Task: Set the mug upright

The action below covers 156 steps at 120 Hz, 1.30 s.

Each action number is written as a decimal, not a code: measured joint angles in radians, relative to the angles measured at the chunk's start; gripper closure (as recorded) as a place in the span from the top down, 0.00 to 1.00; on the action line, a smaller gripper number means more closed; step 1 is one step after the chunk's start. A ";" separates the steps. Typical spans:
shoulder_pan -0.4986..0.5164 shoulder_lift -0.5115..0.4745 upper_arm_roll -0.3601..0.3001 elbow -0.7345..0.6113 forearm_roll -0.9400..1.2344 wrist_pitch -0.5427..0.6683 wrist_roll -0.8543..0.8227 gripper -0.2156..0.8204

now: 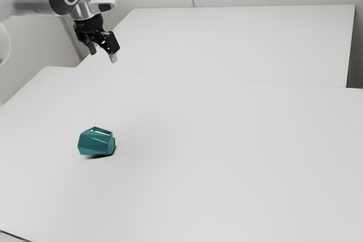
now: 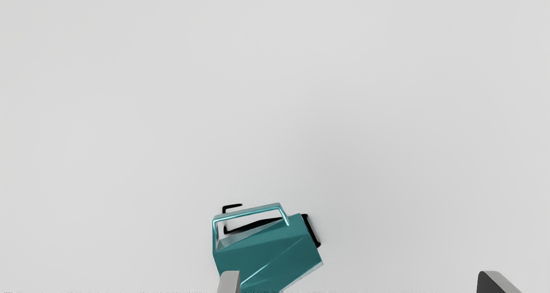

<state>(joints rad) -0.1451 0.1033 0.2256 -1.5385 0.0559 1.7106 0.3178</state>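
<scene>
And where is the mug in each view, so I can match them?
Exterior view: the mug lies on its side on the table, in the exterior view's left half, lower in the picture than the gripper.
Wrist view: partly behind one fingertip, well short of the other.
Shared landmark: the open gripper's fingertips.

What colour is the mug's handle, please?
The angular, loop-shaped handle is teal; the wrist view shows it best.

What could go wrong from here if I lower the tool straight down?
One finger of the open tool overlaps the mug in the wrist view, so it might land on it. The mug lies on its side and could roll or slide if nudged. Its handle sticks out and might snag.
</scene>
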 joint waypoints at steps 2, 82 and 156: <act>0.000 0.000 0.000 0.000 -0.001 0.000 0.000 0.79; 0.247 -0.035 0.032 -0.264 -0.227 0.107 0.048 0.79; 0.489 0.167 -0.006 -0.323 -0.517 0.124 0.296 0.79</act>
<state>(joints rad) 0.3443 0.2703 0.2194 -1.8617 -0.4613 1.8343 0.6136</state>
